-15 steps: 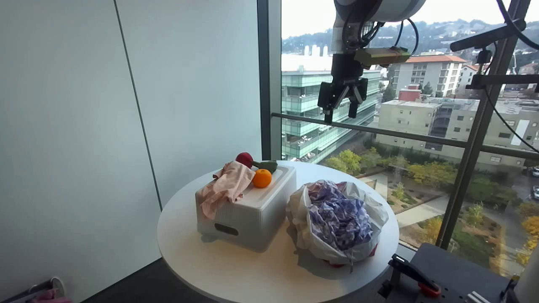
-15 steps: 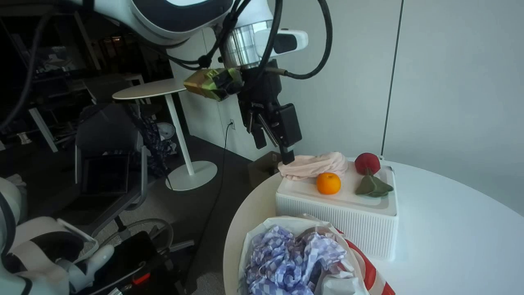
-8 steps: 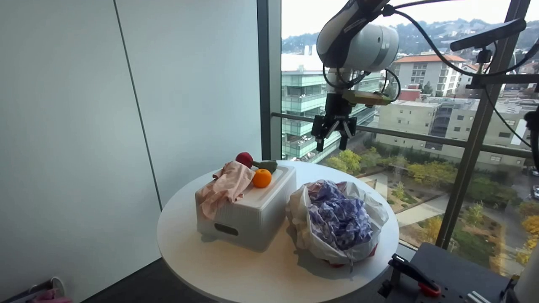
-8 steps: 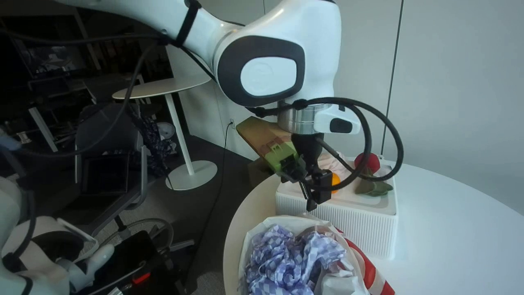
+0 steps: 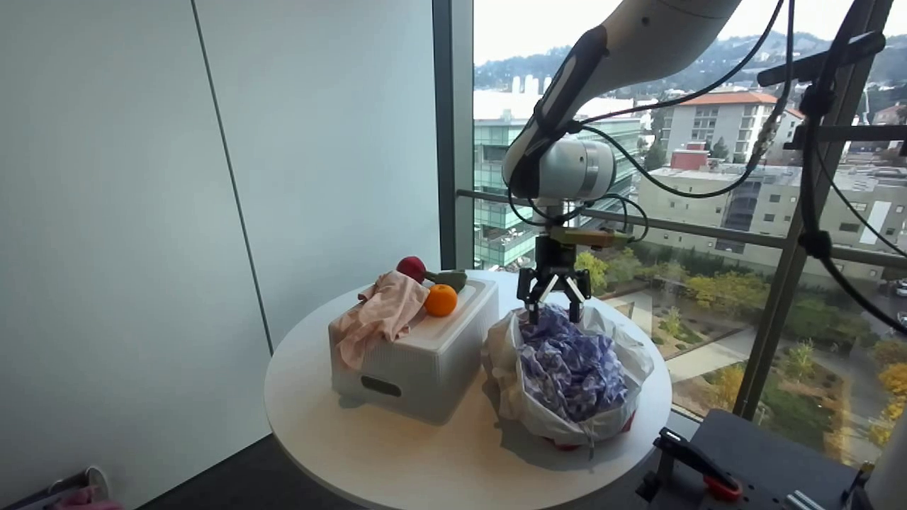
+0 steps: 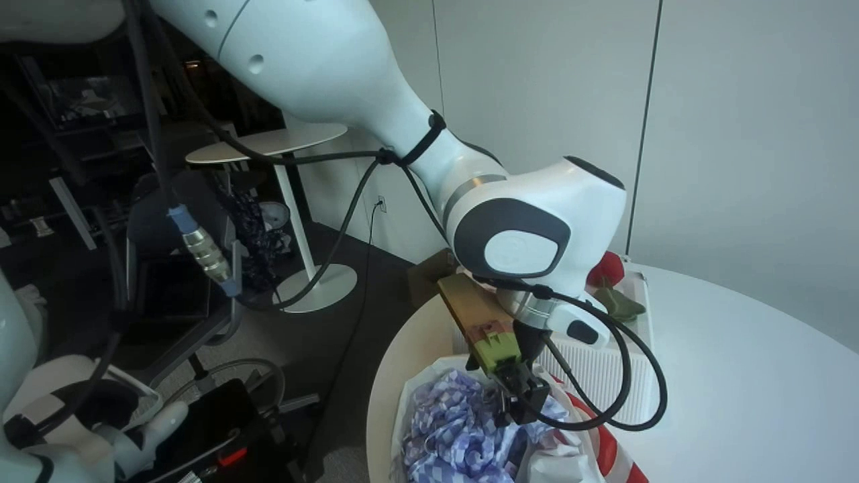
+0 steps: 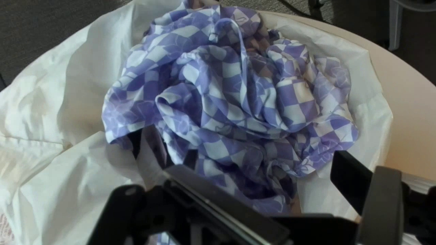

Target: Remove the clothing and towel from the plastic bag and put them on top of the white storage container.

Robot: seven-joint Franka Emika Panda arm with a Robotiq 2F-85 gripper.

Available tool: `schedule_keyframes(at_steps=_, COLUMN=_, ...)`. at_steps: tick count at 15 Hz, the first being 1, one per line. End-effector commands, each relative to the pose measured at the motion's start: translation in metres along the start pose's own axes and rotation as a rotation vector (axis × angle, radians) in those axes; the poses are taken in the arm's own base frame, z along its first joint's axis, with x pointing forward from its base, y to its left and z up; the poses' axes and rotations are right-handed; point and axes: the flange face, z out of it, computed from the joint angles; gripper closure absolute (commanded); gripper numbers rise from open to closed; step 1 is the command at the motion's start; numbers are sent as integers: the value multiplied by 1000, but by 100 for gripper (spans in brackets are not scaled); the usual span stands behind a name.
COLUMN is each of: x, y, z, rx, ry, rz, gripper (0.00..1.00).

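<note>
Two wide looks, one close
In an exterior view, down over the table (image 5: 397, 453) toward the window (image 5: 708, 231) at three o'clock; in an exterior view, toward the wall (image 6: 738, 134) at two, plastic bag (image 6: 605, 443) cropped at six. Wrist view: close above clothing (image 7: 221, 102) all three share.

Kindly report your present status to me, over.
Jaws open over clothing, contact unclear. Clothing in bag. Pink cloth, orange, red thing on box, possibly in the way.
</note>
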Motion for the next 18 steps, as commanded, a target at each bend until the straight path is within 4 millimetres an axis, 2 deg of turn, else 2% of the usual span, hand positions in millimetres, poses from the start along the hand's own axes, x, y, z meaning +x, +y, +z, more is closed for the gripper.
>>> schedule_keyframes(at_steps=1, x=4, y=7, z=16, rx=43, ry=-83, rz=81, gripper=0)
schedule_keyframes(at_steps=4, x=12, y=15, z=38, rx=23, ry=-109, rz=159, gripper=0)
schedule_keyframes(at_steps=8, x=29, y=22, z=54, rx=55, ry=-131, rz=198, gripper=0)
schedule_keyframes(at_steps=9, x=33, y=23, z=57, rx=61, ry=-133, rz=207, gripper=9)
schedule_keyframes(at_steps=10, x=35, y=25, z=58, rx=67, ry=-134, rz=215, gripper=28)
schedule_keyframes(at_steps=15, x=43, y=32, z=54, rx=84, ry=-124, rz=255, gripper=67)
schedule_keyframes(at_steps=18, x=39, y=30, z=48, rx=101, ry=-179, rz=234, gripper=89)
